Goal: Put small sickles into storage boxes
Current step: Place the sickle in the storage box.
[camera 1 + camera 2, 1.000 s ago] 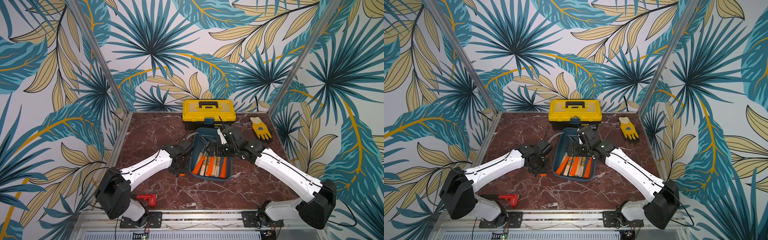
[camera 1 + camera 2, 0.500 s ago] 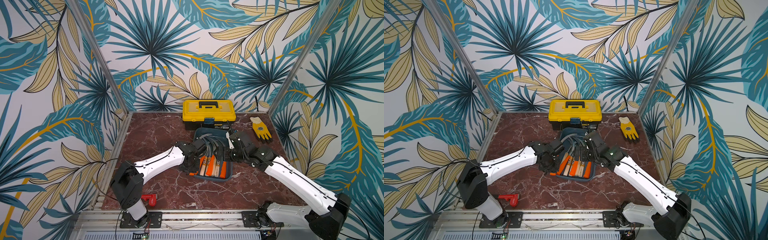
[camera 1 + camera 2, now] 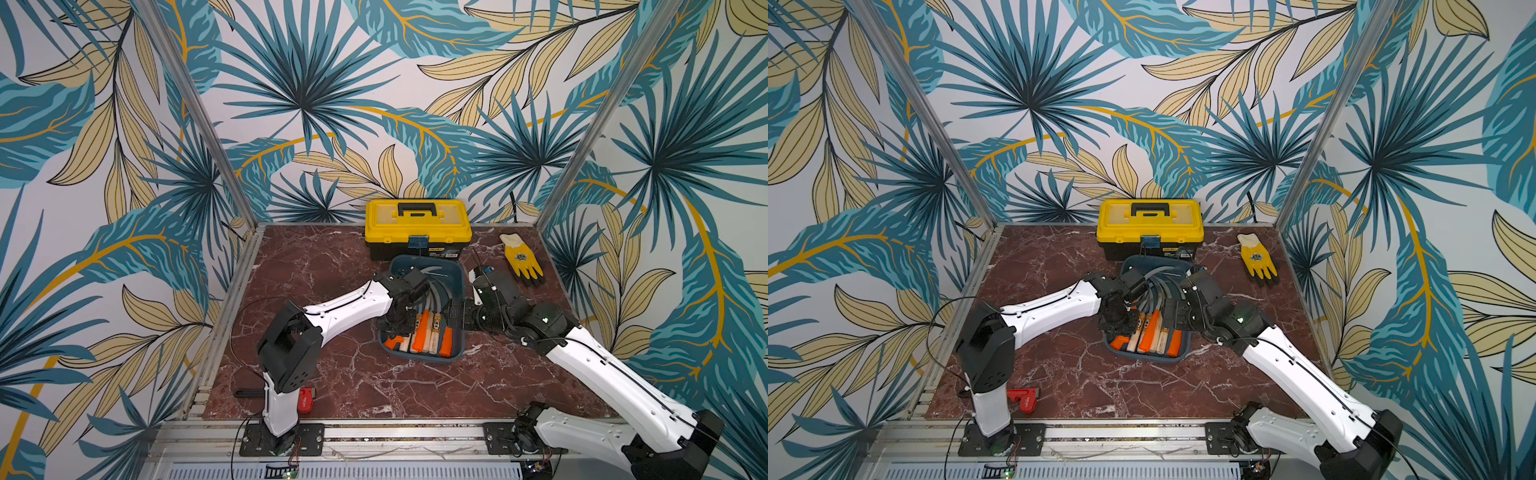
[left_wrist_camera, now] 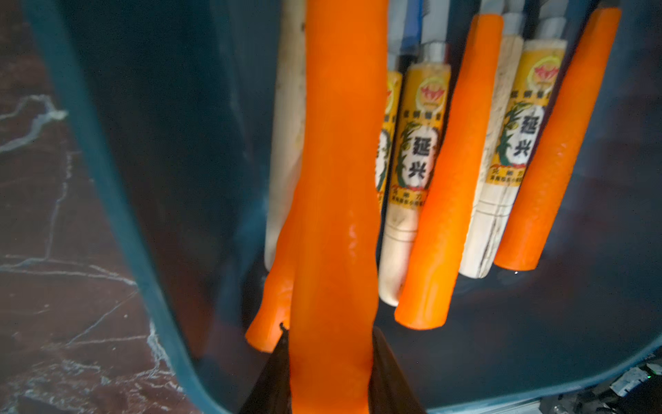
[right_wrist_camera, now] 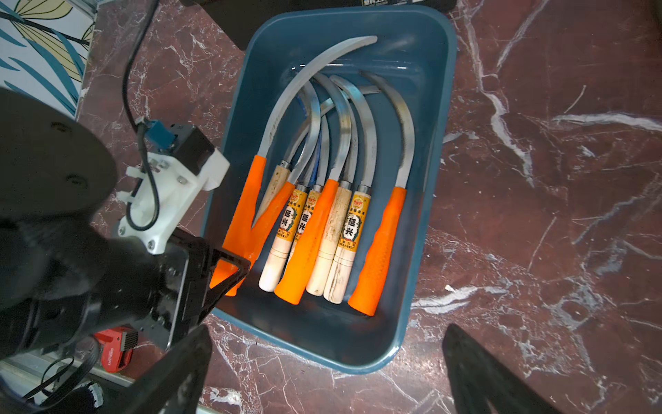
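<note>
The storage box, a teal tray (image 3: pixel 419 358) (image 3: pixel 1146 358) (image 5: pixel 444 107), sits in front of the toolbox. Several small sickles (image 5: pixel 344 229) lie in it, handles toward the near end, some orange, some pale wood with labels. My left gripper (image 3: pixel 399 328) (image 4: pixel 329 333) is shut on the end of an orange sickle handle (image 4: pixel 336 179) (image 5: pixel 247 200) over the tray's left side. That sickle's blade (image 5: pixel 304 75) arcs toward the far end. My right gripper (image 3: pixel 457 320) (image 5: pixel 327 329) hangs open and empty at the tray's right edge.
A yellow-and-black toolbox (image 3: pixel 417 226) stands against the back wall, touching the tray's far end. A yellow glove (image 3: pixel 521 259) lies at the back right. A red clamp tool (image 3: pixel 306 401) lies by the left arm's base. Patterned walls and metal posts enclose the marble table.
My left gripper has moved right, from the table beside the tray to over its left side, carrying the orange-handled sickle. My right gripper has drawn back from over the tray toward its right edge.
</note>
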